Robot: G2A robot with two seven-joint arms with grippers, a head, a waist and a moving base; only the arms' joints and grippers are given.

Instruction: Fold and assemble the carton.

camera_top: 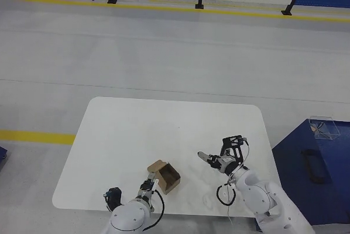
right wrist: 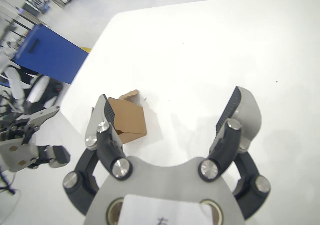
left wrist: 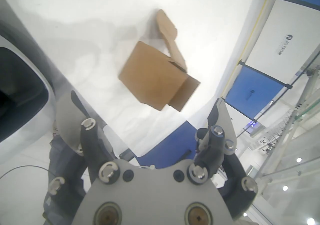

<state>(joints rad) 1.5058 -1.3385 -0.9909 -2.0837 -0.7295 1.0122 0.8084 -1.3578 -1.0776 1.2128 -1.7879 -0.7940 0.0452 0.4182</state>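
Top view: the carton (camera_top: 165, 176) is seen near the 6 o'clock edge of the counter (camera_top: 163, 123), partly erected, with one end open and one loose flap (camera_top: 156, 167) sticking out toward 11 o'clock. It is judged to be light, thin brown cardboard. The panels should be stiff and the creases springy, and it could easily be crushed by a hard squeeze. It is also likely to slide on the smooth white surface if pushed from one side only. A hold is best taken across two opposite walls near a corner, where the board is stiffest, while the flap is pressed at its free end and bent about its crease. A pinch in the middle of a panel is judged likely to buckle it. The left gripper (left wrist: 145, 96) is held at 7 o'clock of the carton, its jaws spread wide and empty, and a gap to the cardboard can be made out in the right wrist view. The right gripper (right wrist: 170, 95) is held at 3 o'clock of the carton, well apart from it, its jaws likewise spread wide with nothing between them. A few dark specks (right wrist: 276, 81) are scattered toward the counter's middle. A blue cabinet (camera_top: 321, 169) stands off the counter at 3 o'clock, with a clear container (camera_top: 324, 126) on top. None of these is judged to stand in the way. However, little room is left by the near counter edge for any slide toward 6 o'clock.
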